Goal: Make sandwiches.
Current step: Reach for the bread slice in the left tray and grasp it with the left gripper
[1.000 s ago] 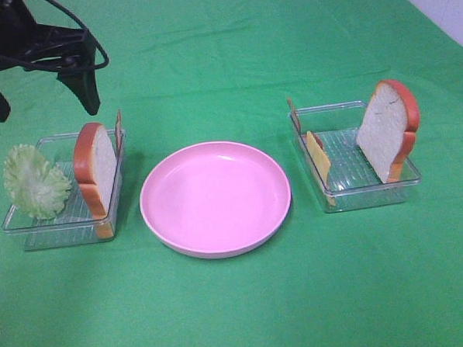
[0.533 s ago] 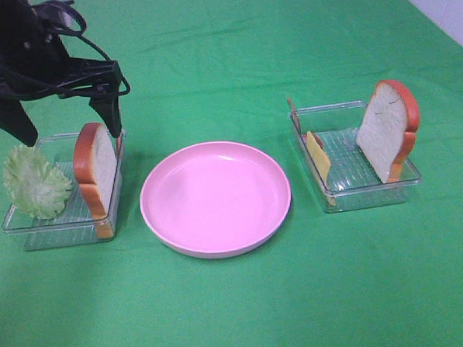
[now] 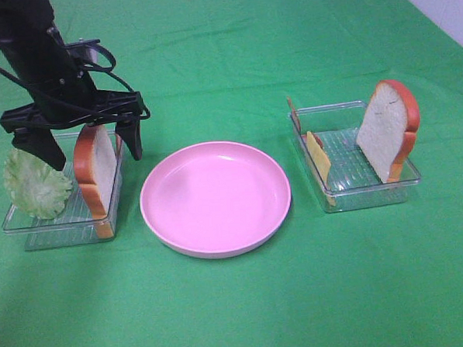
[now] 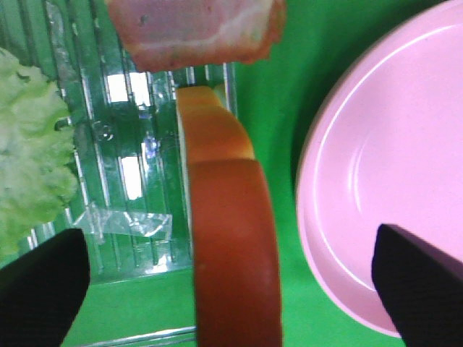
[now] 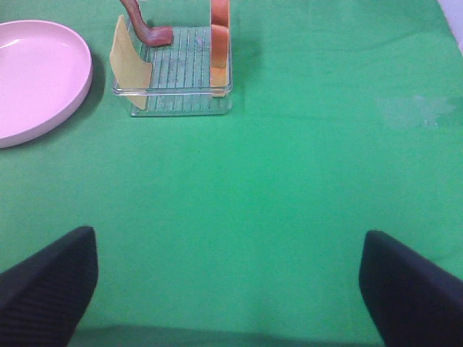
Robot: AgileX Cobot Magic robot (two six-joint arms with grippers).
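A white bread slice [image 3: 97, 166] with orange-brown crust stands on edge in the left clear tray [image 3: 59, 224], beside a pale green lettuce leaf [image 3: 32, 185]. My left gripper [image 3: 90, 150] hangs open over that slice, one finger on each side and neither touching. The left wrist view shows the slice's crust [image 4: 231, 238] between the open gripper [image 4: 231, 293] fingers, with lettuce [image 4: 29, 166] and a bacon strip [image 4: 199, 29] nearby. The right tray [image 3: 356, 189] holds a second bread slice [image 3: 387, 130], a cheese slice [image 3: 318, 157] and bacon [image 3: 291, 108]. My right gripper [image 5: 231, 289] is open above bare cloth.
A round pink plate [image 3: 215, 198] sits between the two trays on the green cloth. In the right wrist view the right tray [image 5: 173, 101] and the plate [image 5: 36, 72] lie well ahead of the gripper. The white far-right corner [image 3: 440, 7] lies beyond the cloth.
My left arm has come down and to the right from the far left corner. Its open fingers now straddle the bread slice in the left tray. Nothing else moved.
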